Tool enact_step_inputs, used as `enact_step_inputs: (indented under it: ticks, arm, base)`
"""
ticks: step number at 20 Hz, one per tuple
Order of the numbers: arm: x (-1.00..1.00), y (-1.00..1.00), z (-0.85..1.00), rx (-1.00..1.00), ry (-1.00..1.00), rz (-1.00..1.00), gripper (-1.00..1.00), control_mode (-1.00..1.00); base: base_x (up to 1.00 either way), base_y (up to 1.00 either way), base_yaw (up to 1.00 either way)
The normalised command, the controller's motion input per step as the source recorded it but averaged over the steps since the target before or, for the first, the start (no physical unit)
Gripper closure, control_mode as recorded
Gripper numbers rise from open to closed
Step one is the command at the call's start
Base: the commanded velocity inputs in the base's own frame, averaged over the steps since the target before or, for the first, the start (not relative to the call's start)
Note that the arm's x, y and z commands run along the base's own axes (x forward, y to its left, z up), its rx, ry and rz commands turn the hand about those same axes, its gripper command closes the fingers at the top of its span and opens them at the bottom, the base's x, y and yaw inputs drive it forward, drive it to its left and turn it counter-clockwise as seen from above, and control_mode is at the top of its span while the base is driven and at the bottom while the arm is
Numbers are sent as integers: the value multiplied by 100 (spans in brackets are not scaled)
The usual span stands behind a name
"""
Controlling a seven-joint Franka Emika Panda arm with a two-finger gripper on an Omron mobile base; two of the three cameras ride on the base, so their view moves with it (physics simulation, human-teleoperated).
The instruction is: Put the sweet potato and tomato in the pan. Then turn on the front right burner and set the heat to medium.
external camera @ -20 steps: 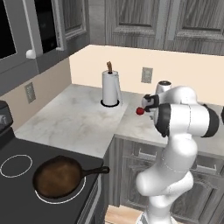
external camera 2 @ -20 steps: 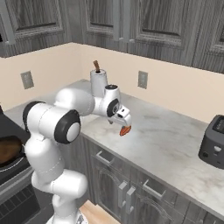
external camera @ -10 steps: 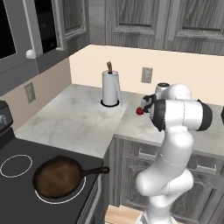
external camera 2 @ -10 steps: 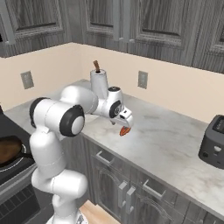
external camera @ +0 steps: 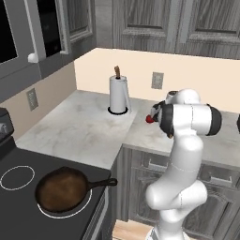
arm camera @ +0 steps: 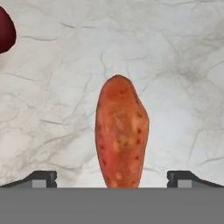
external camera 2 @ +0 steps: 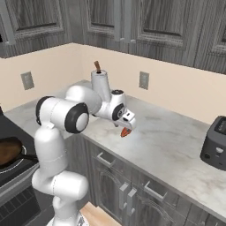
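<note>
The sweet potato (arm camera: 120, 131) lies on the marble counter, an orange-pink tapered lump that runs up between my two finger tips. My gripper (arm camera: 113, 179) hangs open just above it, one finger on each side and neither touching. From the right base view the gripper (external camera 2: 128, 125) points down at the sweet potato (external camera 2: 126, 132). The tomato (arm camera: 5, 30) rests close by on the counter, and it peeks out as a red ball beside my arm (external camera: 150, 119). The pan (external camera: 63, 190) sits on the front right burner (external camera: 86, 207) of the black stovetop, with nothing in it.
A paper towel holder (external camera: 118, 95) stands at the back corner of the counter. A dark toaster (external camera 2: 216, 143) sits far right. A smaller burner circle (external camera: 17, 177) lies left of the pan. The counter's front edge (external camera 2: 145, 170) runs just below the sweet potato.
My arm's elbow has swung and the hand has eased a little lower over the sweet potato. The jaws stay open, and the vegetables and pan have not moved.
</note>
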Motion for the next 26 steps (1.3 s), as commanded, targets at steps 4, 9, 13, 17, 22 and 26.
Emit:
enact_step_inputs:
  ticks: [4,9,13,17,22,26]
  arm:
    - [13,-9,-16,0,0,0,-100,-100]
    - [12,-11,-15,0,0,0,-100,-100]
    - [16,-2,-15,0,0,0,-100,-100]
    - [18,-1,-16,0,0,0,-100,-100]
    - [11,-3,-16,0,0,0,-100,-100]
    - [1,-13,-18,0,0,0,-100,-100]
  base:
    - [0,0,0]
    - [0,0,0]
    - [0,0,0]
    - [0,0,0]
    - [0,0,0]
    - [0,0,0]
